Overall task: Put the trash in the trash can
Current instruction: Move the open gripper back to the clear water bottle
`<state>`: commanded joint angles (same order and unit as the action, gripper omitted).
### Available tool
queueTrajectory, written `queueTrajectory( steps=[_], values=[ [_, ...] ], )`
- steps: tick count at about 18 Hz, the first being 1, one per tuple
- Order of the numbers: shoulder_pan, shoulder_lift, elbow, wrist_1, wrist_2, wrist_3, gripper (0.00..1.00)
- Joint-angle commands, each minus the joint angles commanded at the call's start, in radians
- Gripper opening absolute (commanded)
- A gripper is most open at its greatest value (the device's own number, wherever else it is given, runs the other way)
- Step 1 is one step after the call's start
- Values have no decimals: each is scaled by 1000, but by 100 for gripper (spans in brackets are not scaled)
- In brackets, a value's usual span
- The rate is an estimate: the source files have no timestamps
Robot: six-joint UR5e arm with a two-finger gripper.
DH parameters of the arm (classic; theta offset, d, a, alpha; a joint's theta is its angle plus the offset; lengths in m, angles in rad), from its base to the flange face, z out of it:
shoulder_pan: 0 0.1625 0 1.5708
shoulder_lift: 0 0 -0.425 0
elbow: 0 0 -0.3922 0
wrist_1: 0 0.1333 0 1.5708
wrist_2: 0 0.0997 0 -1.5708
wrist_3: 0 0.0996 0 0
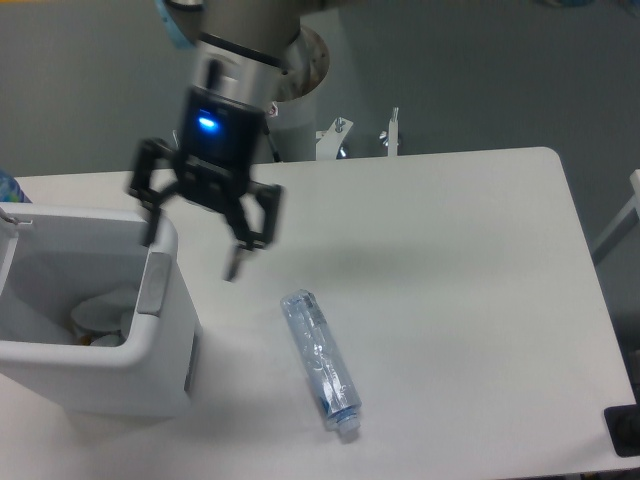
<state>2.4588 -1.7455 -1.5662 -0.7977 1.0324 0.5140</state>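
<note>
Below the spread fingers (238,262), right: bottle (321,362), apart.

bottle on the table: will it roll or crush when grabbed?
The bottle looks clear, thin-walled and empty, so probably light and likely to buckle under the jaws. It lies on its side on the smooth table, so a nudge may roll or slide it.

Gripper (193,255): motion-blurred — finger outlines smeared, tips indistinct.
Trash can (150,330): cut by the left edge; near wall hides the lower interior.
Contents of the trash can (100,315): pale shapes, partly hidden by the rim — identity unclear.
Bottle (320,361): label print too small to read.
Dark object (622,431): far right of the bottle, cut by the right edge; unidentifiable.
</note>
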Motion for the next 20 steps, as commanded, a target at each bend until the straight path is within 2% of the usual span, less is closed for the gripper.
queueTrajectory(
  steps=[3,5,9,12,16,20],
  values=[
    [58,-43,14,0,2,-14,100],
    [75,-81,44,-9,5,-55,100],
    [80,-169,98,-101,18,-80,100],
    [75,-207,94,-133,58,-81,100],
    [60,-285,110,-169,98,-81,100],
    [28,-342,165,-282,161,-83,100]
  ],
)
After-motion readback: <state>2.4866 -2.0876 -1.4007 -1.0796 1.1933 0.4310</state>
